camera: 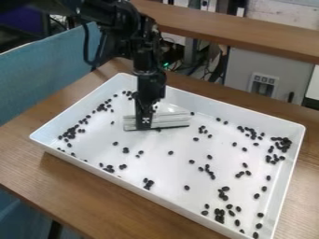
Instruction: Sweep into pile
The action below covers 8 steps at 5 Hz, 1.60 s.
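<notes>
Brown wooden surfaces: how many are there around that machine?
2: the table under the white tray, and a second slab running across the top, behind the tray. The black arm may hide part of either.

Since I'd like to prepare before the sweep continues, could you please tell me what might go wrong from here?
The beans lie scattered widely, so one pass of the narrow sweeper would probably miss many. Those clustered in the right corner, close to the tray wall, may be hard to dislodge. The sweeper might also twist in the gripper if it catches that wall.
</notes>
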Tool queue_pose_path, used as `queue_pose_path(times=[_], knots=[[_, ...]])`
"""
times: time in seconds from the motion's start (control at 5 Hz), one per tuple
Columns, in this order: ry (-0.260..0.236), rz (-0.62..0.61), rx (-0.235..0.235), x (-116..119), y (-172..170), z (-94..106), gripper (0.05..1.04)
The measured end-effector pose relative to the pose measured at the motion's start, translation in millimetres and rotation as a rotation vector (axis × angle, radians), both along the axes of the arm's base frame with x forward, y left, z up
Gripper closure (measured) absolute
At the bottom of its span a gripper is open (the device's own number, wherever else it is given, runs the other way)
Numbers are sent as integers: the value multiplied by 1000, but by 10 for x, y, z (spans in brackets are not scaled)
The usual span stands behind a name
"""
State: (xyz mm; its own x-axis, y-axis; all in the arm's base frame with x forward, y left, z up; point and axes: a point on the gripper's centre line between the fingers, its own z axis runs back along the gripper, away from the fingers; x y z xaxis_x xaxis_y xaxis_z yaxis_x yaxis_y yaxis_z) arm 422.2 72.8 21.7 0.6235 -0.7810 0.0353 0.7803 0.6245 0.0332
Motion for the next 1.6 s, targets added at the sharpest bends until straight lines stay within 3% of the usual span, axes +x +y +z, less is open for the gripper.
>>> queue_pose_path(times=[0.2,0.4,0.6,0.8,1.0,1.4,1.6], knots=[[27,119,32,-56,55,-9,704],[9,363,67,-315,115,289,704],[-35,608,162,-485,361,418,704],[-66,814,203,-596,562,430,704],[-90,871,207,-563,743,373,704],[-214,748,196,-462,810,90,704],[-231,736,153,-435,749,18,704]])
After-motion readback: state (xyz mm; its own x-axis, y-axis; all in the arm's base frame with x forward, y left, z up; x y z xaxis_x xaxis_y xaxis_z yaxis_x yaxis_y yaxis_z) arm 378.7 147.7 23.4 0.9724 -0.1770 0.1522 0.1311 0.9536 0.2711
